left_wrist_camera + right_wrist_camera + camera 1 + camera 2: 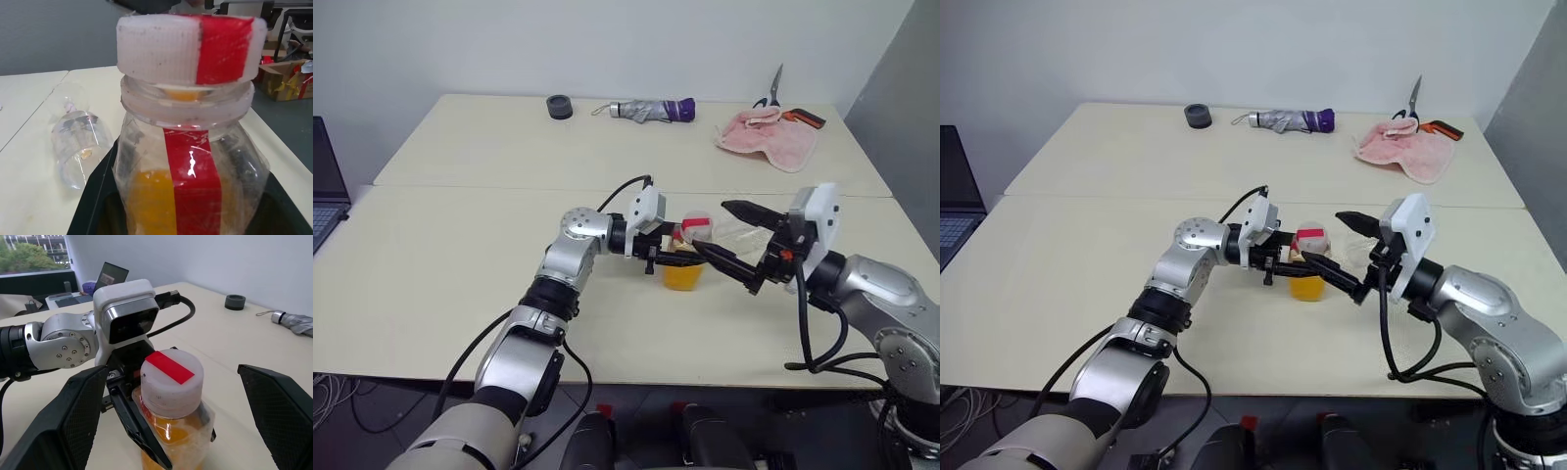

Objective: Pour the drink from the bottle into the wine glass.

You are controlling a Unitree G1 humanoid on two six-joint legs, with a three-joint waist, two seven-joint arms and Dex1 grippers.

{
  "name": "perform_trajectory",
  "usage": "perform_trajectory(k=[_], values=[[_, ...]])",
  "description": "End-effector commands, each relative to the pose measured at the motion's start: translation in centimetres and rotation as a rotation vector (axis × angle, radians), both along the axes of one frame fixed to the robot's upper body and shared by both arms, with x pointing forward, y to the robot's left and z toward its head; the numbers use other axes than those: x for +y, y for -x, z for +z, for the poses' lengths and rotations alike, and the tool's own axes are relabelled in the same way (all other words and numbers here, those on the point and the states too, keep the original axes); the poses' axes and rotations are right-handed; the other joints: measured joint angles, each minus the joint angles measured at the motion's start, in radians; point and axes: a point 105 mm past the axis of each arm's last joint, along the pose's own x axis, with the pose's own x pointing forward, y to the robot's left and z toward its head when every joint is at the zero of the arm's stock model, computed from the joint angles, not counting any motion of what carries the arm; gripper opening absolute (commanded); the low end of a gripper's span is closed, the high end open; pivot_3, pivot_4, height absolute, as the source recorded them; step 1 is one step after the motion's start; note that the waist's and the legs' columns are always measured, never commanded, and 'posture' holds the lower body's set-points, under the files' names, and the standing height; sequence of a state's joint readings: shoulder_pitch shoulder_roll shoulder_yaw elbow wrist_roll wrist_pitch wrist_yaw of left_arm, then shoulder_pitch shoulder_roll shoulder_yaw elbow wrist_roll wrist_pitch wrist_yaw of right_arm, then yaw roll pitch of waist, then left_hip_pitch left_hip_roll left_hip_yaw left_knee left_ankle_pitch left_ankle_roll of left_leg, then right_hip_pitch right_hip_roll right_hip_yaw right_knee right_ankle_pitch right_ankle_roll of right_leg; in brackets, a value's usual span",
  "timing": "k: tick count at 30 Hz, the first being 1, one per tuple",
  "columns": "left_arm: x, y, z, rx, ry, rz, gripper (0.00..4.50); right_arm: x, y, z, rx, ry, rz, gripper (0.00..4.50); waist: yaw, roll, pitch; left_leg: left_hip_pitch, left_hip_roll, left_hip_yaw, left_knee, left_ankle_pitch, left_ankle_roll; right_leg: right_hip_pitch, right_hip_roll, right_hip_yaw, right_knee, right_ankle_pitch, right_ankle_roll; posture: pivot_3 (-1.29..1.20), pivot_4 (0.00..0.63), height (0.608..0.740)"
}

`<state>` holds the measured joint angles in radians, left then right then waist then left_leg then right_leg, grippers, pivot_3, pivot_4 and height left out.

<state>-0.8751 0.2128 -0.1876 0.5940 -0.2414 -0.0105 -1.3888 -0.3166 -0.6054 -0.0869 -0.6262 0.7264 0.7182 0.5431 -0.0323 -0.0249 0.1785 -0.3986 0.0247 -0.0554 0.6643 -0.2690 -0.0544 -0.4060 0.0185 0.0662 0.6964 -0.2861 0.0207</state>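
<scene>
My left gripper (674, 257) is shut on the bottle (686, 257), holding it upright just above the table, near the front. It is a clear plastic bottle (190, 171) with a red strip and a white cap (172, 377) crossed by red tape. The orange drink (684, 276) fills its lower part. My right gripper (710, 226) is open, with one black finger on each side of the cap and not touching it. The wine glass (78, 147) is clear and lies just to the right of the bottle, near my right gripper (171, 371). It is on its side.
Along the far side of the cream table (460, 255) lie a black tape roll (559, 106), a folded grey and purple umbrella (651, 110), a pink cloth (769, 137) and scissors (773, 93). A laptop (325, 186) sits at the left edge.
</scene>
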Motion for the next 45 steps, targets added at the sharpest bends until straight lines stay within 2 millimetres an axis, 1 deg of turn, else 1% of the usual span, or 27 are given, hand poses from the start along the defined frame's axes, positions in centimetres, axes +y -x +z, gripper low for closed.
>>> perform_trajectory(k=[1,6,13,16,22,23,27,31,33,36,39,40,42,43,45], values=[[-0.3,0.4,1.9,-0.058,0.051,-0.029,1.79,0.8,-0.1,0.9,-0.039,-0.006,0.035,4.50,-0.001,0.000,0.000,0.000,0.000,0.000,0.000,0.000,0.000,0.000,0.000,0.000,0.000,0.000,0.000,0.00,0.150,0.740],[-0.2,0.4,1.9,-0.059,0.047,-0.029,1.79,1.2,-0.8,0.7,-0.040,0.003,0.043,4.50,0.000,0.000,0.000,0.000,0.000,0.000,0.000,0.000,0.000,0.000,0.000,0.000,0.000,0.000,0.000,0.00,0.150,0.740],[-0.2,0.4,1.8,-0.061,0.043,-0.029,1.79,1.4,-1.4,0.7,-0.034,0.002,0.058,4.50,0.000,0.000,0.000,0.000,0.000,0.000,0.000,0.000,0.000,0.000,0.000,0.000,0.000,0.000,0.000,0.00,0.150,0.740],[-0.2,0.4,1.8,-0.062,0.045,-0.026,1.79,1.5,-1.6,0.9,-0.038,-0.007,0.063,3.88,0.000,0.000,0.000,0.000,0.000,0.000,0.000,0.000,0.000,0.000,0.000,0.000,0.000,0.000,0.000,0.00,0.150,0.740],[-0.2,0.4,1.8,-0.062,0.046,-0.023,1.79,1.7,-1.5,0.7,-0.052,0.023,0.077,1.84,0.000,0.000,0.000,0.000,0.000,0.000,0.000,0.000,0.000,0.000,0.000,0.000,0.000,0.000,0.000,0.00,0.150,0.740],[-0.2,0.4,1.7,-0.062,0.046,-0.023,1.79,1.7,-1.5,0.7,-0.059,0.031,0.077,1.83,0.000,0.000,0.000,0.000,0.000,0.000,0.000,0.000,0.000,0.000,0.000,0.000,0.000,0.000,0.000,0.00,0.150,0.740],[-0.2,0.5,1.7,-0.060,0.048,-0.022,1.79,1.4,-1.6,1.0,-0.219,0.149,0.025,1.83,0.000,0.000,0.000,0.000,0.000,0.000,0.000,0.000,0.000,0.000,0.000,0.000,0.000,0.000,0.000,0.00,0.150,0.740],[-0.1,0.6,1.6,-0.056,0.049,-0.019,1.79,1.1,-1.4,1.2,-0.251,0.116,0.001,1.78,0.000,0.000,0.000,0.000,0.000,0.000,0.000,0.000,0.000,0.000,0.000,0.000,0.000,0.000,0.000,0.00,0.150,0.740],[-0.1,0.6,1.5,-0.054,0.049,-0.017,1.78,0.4,-1.2,1.5,-0.219,0.034,-0.018,1.78,0.000,0.000,0.000,0.000,0.000,0.000,0.000,0.000,0.000,0.000,0.000,0.000,0.000,0.000,0.000,0.00,0.150,0.740],[-0.1,0.5,1.5,-0.053,0.050,-0.011,1.78,-1.5,-1.1,2.7,-0.182,-0.100,-0.087,1.77,0.001,0.000,0.000,0.000,0.000,0.000,0.000,0.000,0.000,0.000,0.000,0.000,0.000,0.000,0.000,0.00,0.150,0.740],[0.1,0.4,1.5,-0.050,0.052,-0.001,1.78,-3.7,-1.1,3.4,-0.167,-0.179,-0.186,1.74,0.001,0.000,0.000,0.000,0.000,0.000,0.000,0.000,0.000,0.000,-0.001,0.000,0.000,0.000,0.000,0.00,0.150,0.740],[0.2,0.4,1.5,-0.050,0.052,0.002,1.78,-4.0,-1.1,3.5,-0.164,-0.189,-0.204,1.74,0.001,0.000,0.000,0.000,0.000,0.000,0.000,0.000,0.000,0.000,-0.001,0.000,0.000,0.000,0.000,0.00,0.150,0.740],[0.3,0.4,1.4,-0.048,0.053,0.007,1.78,-5.6,-1.1,2.9,-0.137,-0.202,-0.276,1.74,0.001,0.000,0.000,0.000,0.000,0.000,0.000,0.000,0.000,0.000,-0.001,0.000,0.000,0.000,0.000,0.00,0.150,0.740],[0.3,0.4,1.5,-0.046,0.055,0.011,1.78,-6.4,-1.0,2.1,-0.115,-0.187,-0.319,1.74,0.001,0.000,0.000,0.000,0.000,0.000,0.000,0.000,0.000,0.000,-0.001,0.000,0.000,0.000,0.000,0.00,0.150,0.740],[0.6,0.3,1.5,-0.040,0.059,0.023,1.78,-8.1,-0.9,-1.2,-0.046,-0.111,-0.429,1.74,0.002,0.000,0.000,0.000,0.000,0.000,0.000,0.000,0.000,0.000,-0.001,0.000,0.000,0.000,0.000,0.00,0.150,0.740]])
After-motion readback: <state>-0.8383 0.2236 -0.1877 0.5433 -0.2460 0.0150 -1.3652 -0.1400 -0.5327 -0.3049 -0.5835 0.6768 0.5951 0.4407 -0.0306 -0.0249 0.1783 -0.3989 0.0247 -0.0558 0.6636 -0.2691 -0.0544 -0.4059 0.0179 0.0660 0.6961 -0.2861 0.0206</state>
